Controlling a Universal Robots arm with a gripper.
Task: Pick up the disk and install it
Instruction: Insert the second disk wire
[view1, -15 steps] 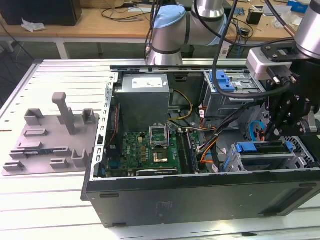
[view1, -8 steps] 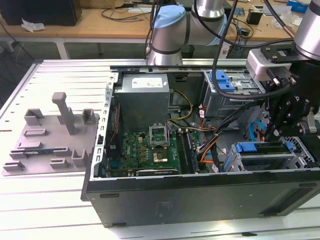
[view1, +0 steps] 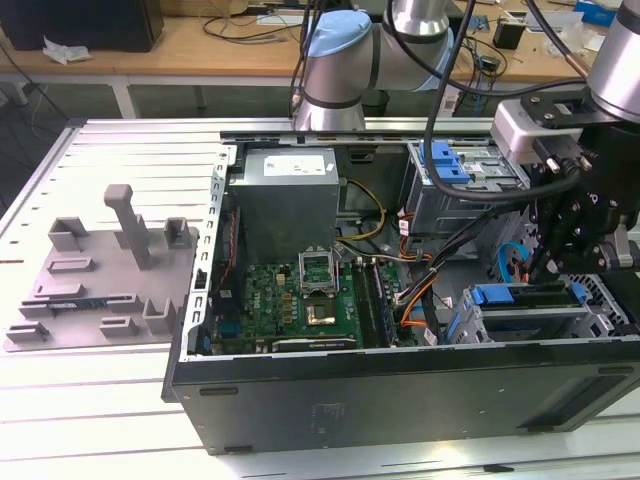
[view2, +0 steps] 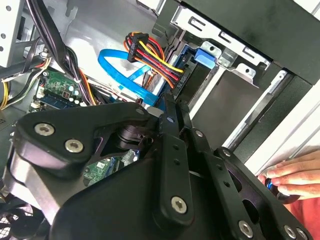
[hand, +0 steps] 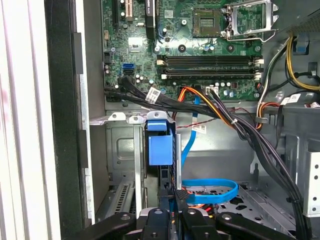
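Note:
The disk (view1: 497, 295) sits in its bright blue carrier inside the lower drive bay, at the exterior view's right end of the open computer case. In the first wrist view the disk (hand: 161, 147) is edge-on in the bay slot, blue tab uppermost. In the second wrist view a plug with red, yellow and black wires sits at the end of the disk (view2: 197, 75). My gripper (view1: 537, 267) hangs just above the bay by the disk's cabled end. Its fingers (view2: 171, 107) look nearly shut on something thin, and the gripper (hand: 178, 202) is close to the blue data cable.
The motherboard (hand: 200, 45) lies in the case floor, with bundled black cables (hand: 240, 130) crossing toward the bay. A blue bracket (view1: 444, 160) tops the grey upper drive cage. A person's hand (view2: 295, 175) is away from the case edge. A grey fixture (view1: 110, 270) stands on the table.

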